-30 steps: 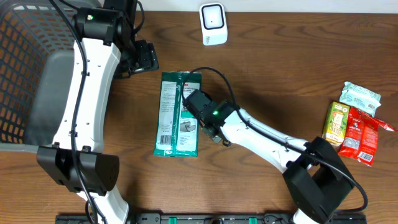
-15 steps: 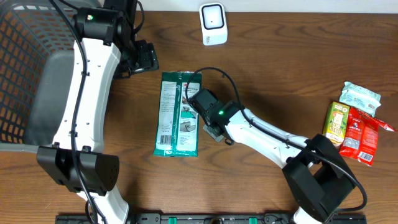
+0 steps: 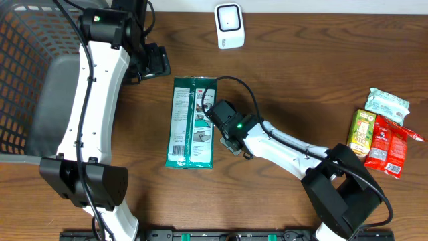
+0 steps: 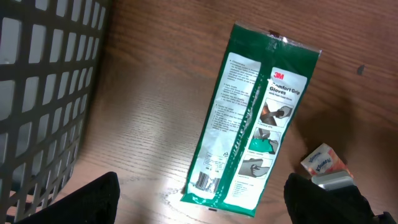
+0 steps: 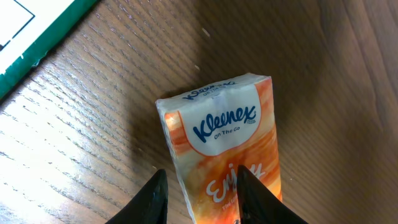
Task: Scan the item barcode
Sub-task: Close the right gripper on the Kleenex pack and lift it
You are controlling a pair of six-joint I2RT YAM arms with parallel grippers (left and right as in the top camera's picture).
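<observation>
One glove pack (image 3: 192, 122) — one tissue pack (image 5: 227, 149).

Brown wood-grain table (image 3: 301, 80), one bright patch of glare (image 4: 165, 186) on its surface. Black mesh basket (image 3: 20, 80) at one end.

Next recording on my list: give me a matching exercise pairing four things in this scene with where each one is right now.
Things:
1. Kleenex tissue pack
2. 3M gloves package
3. white barcode scanner
4. mesh basket

Places:
A. at the far edge of the table
B. at the table's left end
C. under the fingers of the right tool
D. lying flat mid-table

Pairs: 1-C, 2-D, 3-A, 4-B
</observation>
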